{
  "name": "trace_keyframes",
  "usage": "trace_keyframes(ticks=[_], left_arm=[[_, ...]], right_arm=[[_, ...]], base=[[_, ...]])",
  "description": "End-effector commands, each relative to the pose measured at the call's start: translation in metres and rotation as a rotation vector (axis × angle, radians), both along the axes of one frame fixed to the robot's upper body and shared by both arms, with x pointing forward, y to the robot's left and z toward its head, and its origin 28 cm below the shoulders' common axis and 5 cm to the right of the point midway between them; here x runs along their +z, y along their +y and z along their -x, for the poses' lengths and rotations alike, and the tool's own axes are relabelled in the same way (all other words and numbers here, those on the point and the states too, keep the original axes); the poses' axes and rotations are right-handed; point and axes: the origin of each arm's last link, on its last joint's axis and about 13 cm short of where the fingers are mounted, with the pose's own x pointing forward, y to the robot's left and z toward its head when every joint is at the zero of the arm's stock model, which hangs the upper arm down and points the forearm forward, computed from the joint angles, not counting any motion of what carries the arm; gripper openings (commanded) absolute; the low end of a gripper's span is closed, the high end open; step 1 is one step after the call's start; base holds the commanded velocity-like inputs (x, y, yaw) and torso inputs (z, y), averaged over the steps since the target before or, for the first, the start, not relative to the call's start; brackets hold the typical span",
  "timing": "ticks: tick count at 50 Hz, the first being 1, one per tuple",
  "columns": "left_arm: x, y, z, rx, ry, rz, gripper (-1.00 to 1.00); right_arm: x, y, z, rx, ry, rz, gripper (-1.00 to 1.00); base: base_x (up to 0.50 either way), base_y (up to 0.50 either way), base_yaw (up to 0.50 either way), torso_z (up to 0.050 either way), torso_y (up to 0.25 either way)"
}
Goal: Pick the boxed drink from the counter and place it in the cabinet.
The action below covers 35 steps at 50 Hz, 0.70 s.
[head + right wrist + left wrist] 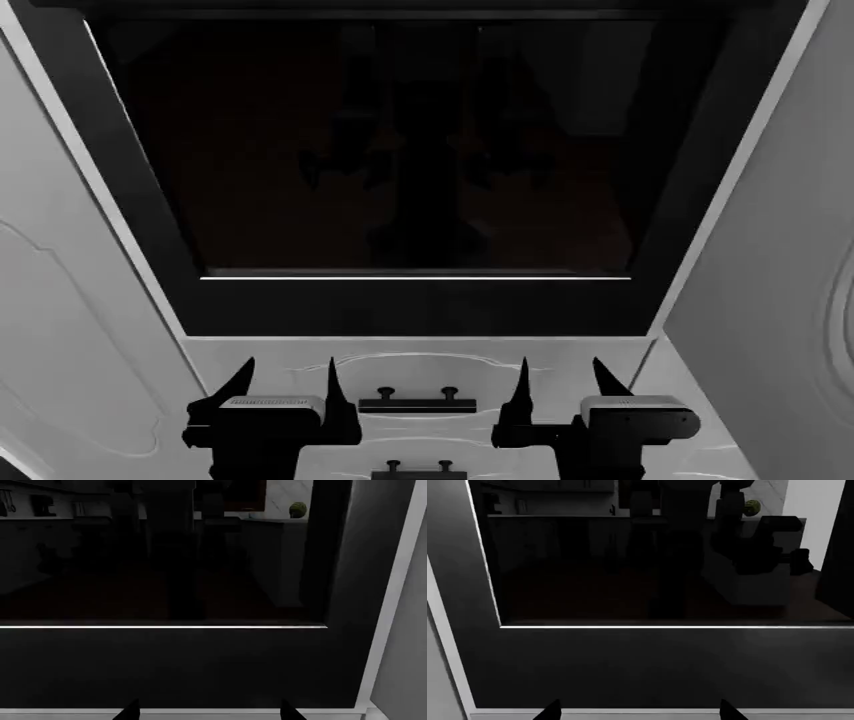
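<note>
Both claws, left [284, 392] and right [561, 390], released and empty ahead of dark glass-fronted unit [414, 150]; boxed drink not visible anywhere; risk: advancing strikes glass, wrong target.

Directly ahead of my left gripper [283, 385] and right gripper [561, 383], both spread open, the dark glass-fronted unit [414, 150] blocks forward travel. Pale cabinet panels [80, 300] flank it; drawer handles [416, 403] lie between the grippers.
</note>
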Motion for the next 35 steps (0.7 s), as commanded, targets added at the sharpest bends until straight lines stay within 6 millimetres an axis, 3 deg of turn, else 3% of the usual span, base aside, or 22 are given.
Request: trace_keyframes(ticks=[1,35], left_arm=[[0.0005,0.0001,-0.0001,-0.001,-0.002,0.001,1.00],[-0.0013,0.0042,-0.0046,0.016,-0.003,0.004,1.00]], right_arm=[[0.0011,0.0006,0.0016,0.015,-0.004,-0.003,1.00],[0.0077,0.0036,0.0034,0.065,0.007,0.024,1.00]], base=[[0.00,0.00,0.00,0.000,0.000],[-0.44,0.17,0.00,0.000,0.000]])
